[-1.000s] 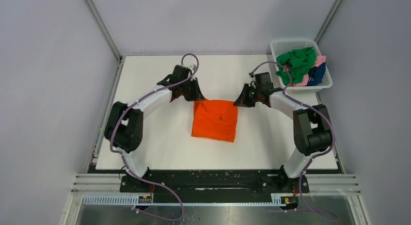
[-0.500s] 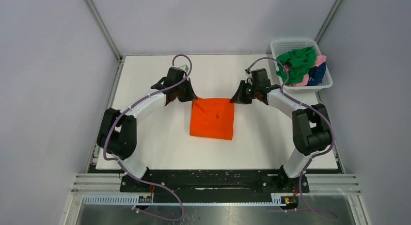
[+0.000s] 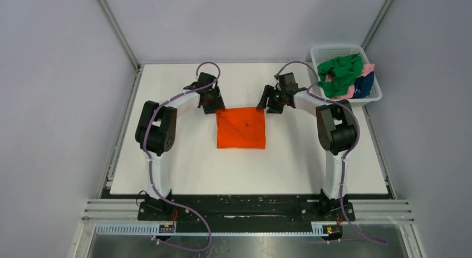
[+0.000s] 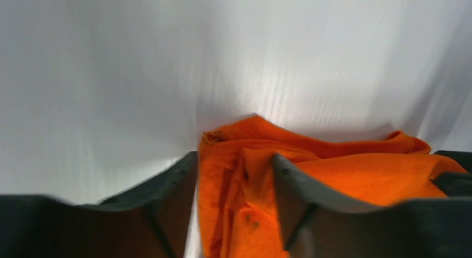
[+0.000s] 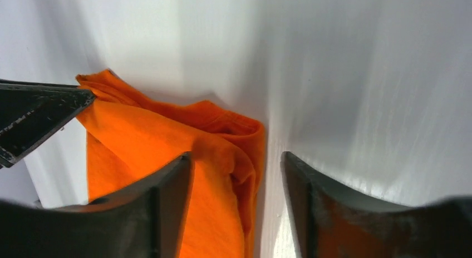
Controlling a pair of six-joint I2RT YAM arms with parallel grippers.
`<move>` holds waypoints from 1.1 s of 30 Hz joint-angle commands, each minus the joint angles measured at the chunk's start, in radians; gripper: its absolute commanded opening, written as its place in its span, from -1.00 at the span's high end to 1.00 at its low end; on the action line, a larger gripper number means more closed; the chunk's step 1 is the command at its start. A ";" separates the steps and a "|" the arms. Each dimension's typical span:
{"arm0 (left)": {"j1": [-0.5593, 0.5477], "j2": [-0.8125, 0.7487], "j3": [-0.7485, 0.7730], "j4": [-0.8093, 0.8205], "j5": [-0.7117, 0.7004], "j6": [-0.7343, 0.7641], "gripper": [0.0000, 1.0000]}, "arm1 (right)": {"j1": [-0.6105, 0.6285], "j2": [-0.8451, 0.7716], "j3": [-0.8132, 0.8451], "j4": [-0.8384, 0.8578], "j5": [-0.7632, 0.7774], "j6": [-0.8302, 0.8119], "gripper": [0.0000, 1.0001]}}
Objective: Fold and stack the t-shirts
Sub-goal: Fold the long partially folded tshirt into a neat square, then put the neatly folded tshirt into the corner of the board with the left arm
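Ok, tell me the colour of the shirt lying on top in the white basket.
Green; the t-shirt shows best in the top external view.

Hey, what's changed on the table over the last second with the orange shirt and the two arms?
The left gripper and right gripper dragged the folded orange t-shirt away from the arm bases, toward the far edge of the table and slightly left. They then opened and let go of its far corners. The basket with the green, pink and navy shirts stayed put.
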 commanded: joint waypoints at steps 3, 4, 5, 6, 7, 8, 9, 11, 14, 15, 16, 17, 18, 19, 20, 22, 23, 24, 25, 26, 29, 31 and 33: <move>0.018 -0.123 0.037 -0.004 -0.057 -0.008 -0.49 | 0.002 -0.133 0.094 -0.092 0.080 -0.077 -0.99; 0.016 -0.152 0.020 -0.004 -0.057 -0.010 -0.66 | 0.002 -0.167 0.077 -0.093 0.085 -0.077 -0.99; 0.017 -0.183 -0.002 -0.005 -0.055 -0.009 -0.90 | 0.002 -0.204 0.052 -0.090 0.089 -0.071 -0.99; 0.016 -0.214 -0.031 -0.001 -0.048 -0.010 -0.97 | 0.001 -0.246 0.024 -0.087 0.094 -0.064 -0.99; 0.016 -0.244 -0.065 0.007 -0.036 -0.006 -0.98 | 0.001 -0.285 -0.028 -0.079 0.098 -0.054 -0.99; 0.016 -0.272 -0.107 0.022 -0.015 0.002 -0.98 | 0.001 -0.333 -0.075 -0.068 0.098 -0.044 -0.99; 0.016 -0.297 -0.153 0.046 0.025 0.009 -0.98 | 0.002 -0.382 -0.121 -0.051 0.099 -0.033 -0.99; 0.014 -0.342 -0.246 0.108 0.097 0.019 -0.98 | 0.002 -0.489 -0.232 -0.014 0.110 -0.005 -0.99; 0.002 -0.351 -0.348 0.156 0.135 0.022 -0.98 | 0.001 -0.615 -0.374 0.029 0.138 0.010 -0.99; -0.003 -0.340 -0.358 0.158 0.131 0.023 -0.94 | 0.001 -0.648 -0.413 0.032 0.145 0.012 -0.99; -0.006 -0.325 -0.359 0.155 0.131 0.025 -0.87 | 0.001 -0.682 -0.447 0.031 0.151 0.012 -0.99; -0.009 -0.308 -0.354 0.154 0.137 0.026 -0.76 | 0.002 -0.713 -0.476 0.030 0.153 0.013 -0.99; -0.011 -0.288 -0.348 0.154 0.136 0.026 -0.66 | 0.002 -0.739 -0.503 0.026 0.155 0.012 -0.99; -0.014 -0.268 -0.336 0.154 0.132 0.025 -0.59 | 0.001 -0.765 -0.521 0.017 0.159 0.010 -0.99; -0.017 -0.246 -0.323 0.150 0.131 0.026 -0.50 | 0.001 -0.788 -0.539 0.006 0.163 0.006 -0.99; -0.021 -0.204 -0.297 0.138 0.139 0.037 -0.37 | 0.001 -0.836 -0.563 -0.022 0.185 0.002 -0.99; -0.022 -0.187 -0.288 0.133 0.134 0.038 -0.25 | 0.001 -0.858 -0.569 -0.039 0.199 0.001 -0.99; -0.024 -0.171 -0.280 0.129 0.133 0.042 -0.08 | 0.000 -0.880 -0.571 -0.052 0.209 -0.005 -0.99; -0.024 -0.155 -0.272 0.123 0.129 0.044 0.09 | 0.000 -0.899 -0.573 -0.066 0.218 -0.009 -0.99; -0.025 -0.136 -0.263 0.118 0.125 0.047 0.24 | 0.000 -0.921 -0.575 -0.080 0.227 -0.013 -0.99; -0.027 -0.095 -0.221 0.083 0.104 0.057 0.80 | 0.000 -0.988 -0.591 -0.098 0.272 -0.032 -0.99; -0.027 -0.078 -0.177 0.025 0.002 0.061 1.00 | 0.000 -1.032 -0.611 -0.106 0.331 -0.039 -0.99; -0.025 -0.068 -0.132 -0.048 -0.165 0.065 1.00 | 0.000 -1.092 -0.637 -0.115 0.434 -0.043 -0.99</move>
